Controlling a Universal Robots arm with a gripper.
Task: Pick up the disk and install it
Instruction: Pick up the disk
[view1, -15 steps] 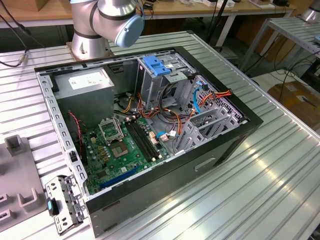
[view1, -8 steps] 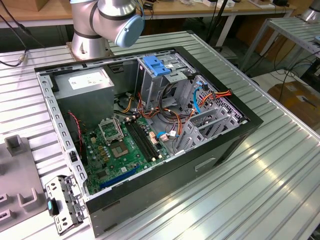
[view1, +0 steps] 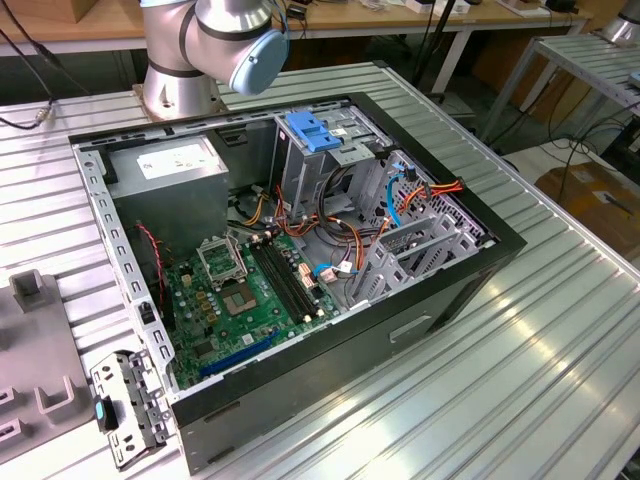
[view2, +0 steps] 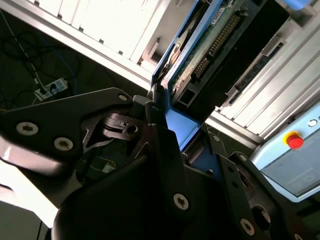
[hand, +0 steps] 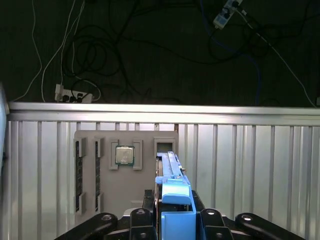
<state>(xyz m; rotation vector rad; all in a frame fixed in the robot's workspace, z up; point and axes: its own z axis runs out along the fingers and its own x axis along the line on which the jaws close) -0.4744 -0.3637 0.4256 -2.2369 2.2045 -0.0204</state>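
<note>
"Two dark fingers (view2: 167, 155) of the gripper (hand: 175, 222) are clamped on the disk (hand: 176, 197), are they not?"

"Yes; we see its blue carrier rail pinched between them in both wrist views; in the second wrist view its green circuit board faces the camera."

"Where do we place the disk?"

"Above the grey tray (hand: 125, 192), its far end reaching over the tray's empty pocket; whether they touch we cannot tell."

"How much room do we have around it?"

"Bare ribbed table (hand: 250, 165) lies on both sides of the tray; the table's edge runs just beyond the tray, and past it lies the dark floor (hand: 150, 50) with loose cables and power strips (hand: 70, 92)."

"And the containers?"

"The tray holds a processor (hand: 124, 155) in a square pocket and dark memory sticks (hand: 78, 170) in narrow slots beside it; in the exterior view the open computer case (view1: 330, 365) stands on the table with wide bare surface on the exterior view's right; inside we see the motherboard (view1: 250, 290), a grey power supply (view1: 165, 165), orange and blue wiring (view1: 400, 195), and a pale blue bracket (view1: 315, 132) atop the drive cage (view1: 300, 175)."
</note>
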